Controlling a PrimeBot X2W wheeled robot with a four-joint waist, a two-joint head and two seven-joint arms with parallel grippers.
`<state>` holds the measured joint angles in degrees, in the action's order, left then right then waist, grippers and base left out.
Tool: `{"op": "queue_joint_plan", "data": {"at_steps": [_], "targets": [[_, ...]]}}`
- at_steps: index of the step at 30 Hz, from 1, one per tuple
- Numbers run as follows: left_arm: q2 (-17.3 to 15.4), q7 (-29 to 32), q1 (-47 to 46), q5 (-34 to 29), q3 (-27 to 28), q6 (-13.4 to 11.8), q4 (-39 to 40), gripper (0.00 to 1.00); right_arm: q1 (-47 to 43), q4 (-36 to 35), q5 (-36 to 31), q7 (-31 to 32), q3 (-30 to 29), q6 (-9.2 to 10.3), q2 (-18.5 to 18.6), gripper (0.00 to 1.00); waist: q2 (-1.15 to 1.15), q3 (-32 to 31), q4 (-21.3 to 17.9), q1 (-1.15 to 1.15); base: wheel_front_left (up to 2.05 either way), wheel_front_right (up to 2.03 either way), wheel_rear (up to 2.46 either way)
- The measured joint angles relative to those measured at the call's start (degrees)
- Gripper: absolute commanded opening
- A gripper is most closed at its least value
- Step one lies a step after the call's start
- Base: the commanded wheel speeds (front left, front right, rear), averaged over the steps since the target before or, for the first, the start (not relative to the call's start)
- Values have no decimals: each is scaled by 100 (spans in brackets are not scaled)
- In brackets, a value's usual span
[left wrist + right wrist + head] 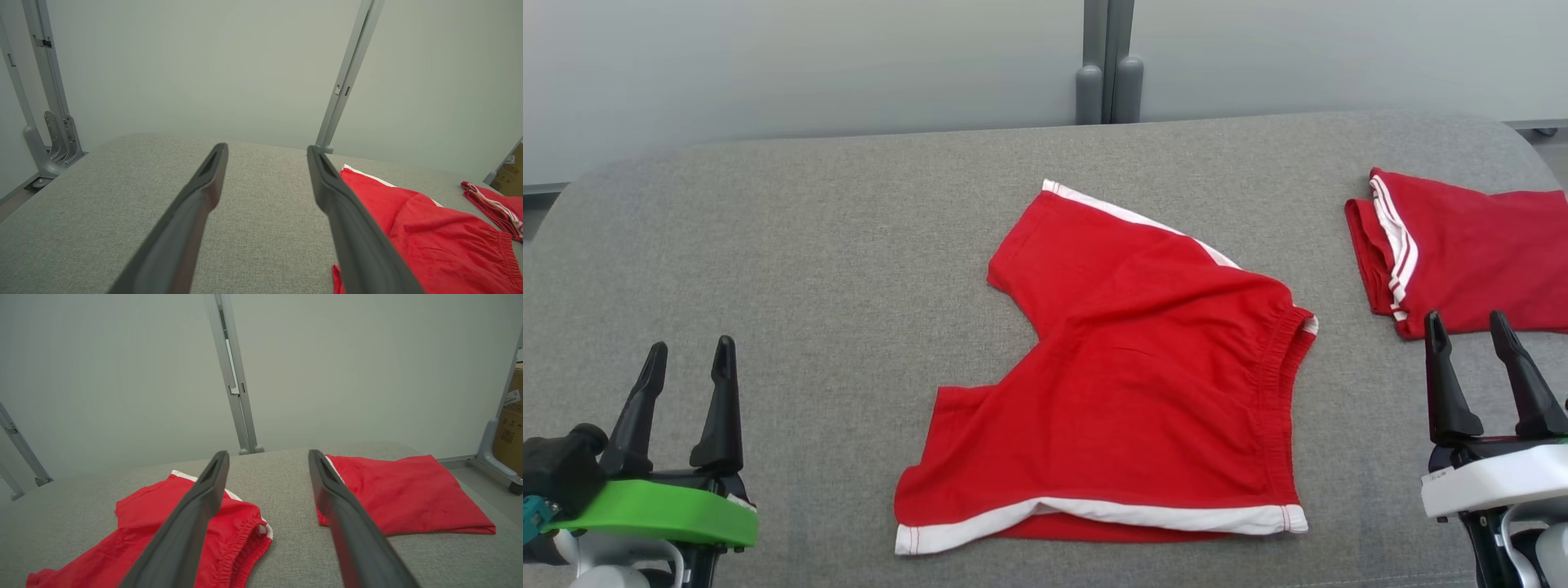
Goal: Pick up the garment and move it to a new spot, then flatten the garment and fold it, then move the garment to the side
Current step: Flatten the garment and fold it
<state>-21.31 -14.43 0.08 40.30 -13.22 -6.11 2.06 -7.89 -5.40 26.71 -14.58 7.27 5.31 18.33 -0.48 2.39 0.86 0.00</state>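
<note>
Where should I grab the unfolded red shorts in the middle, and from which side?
Probably the gathered elastic waistband of the shorts, coming from the right with the open right gripper: that thick edge faces it, while the legs lie flat.

A grey fabric-covered worktop (pixel 809 269) with rounded far corners carried two pieces of clothing. Red shorts (pixel 1143 384) with white trim lay spread and slightly rumpled at its middle, waistband toward the right. A folded red garment (pixel 1478 261) with white stripes lay well apart, at the far right.
</note>
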Motion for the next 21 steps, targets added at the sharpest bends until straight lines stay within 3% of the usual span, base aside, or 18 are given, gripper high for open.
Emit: {"op": "queue_joint_plan", "data": {"at_steps": [5, 12, 21], "targets": [[24, 0, 24, -31, 4, 0, 22, 100, -14, 0, -8, 0, 42, -46, -31, 100, 0, -22, -7, 0, 0, 0, 0], [29, 2, 204, -33, -269, 15, 16, 100, -309, 174, 32, 0, 305, -291, -31, 100, 0, -26, -10, 0, 0, 0, 0], [23, 267, 464, -166, -895, 349, 31, 100, -480, 333, 197, 202, 606, -673, 18, 100, 0, 140, -11, 0, 0, 0, 0]]}}
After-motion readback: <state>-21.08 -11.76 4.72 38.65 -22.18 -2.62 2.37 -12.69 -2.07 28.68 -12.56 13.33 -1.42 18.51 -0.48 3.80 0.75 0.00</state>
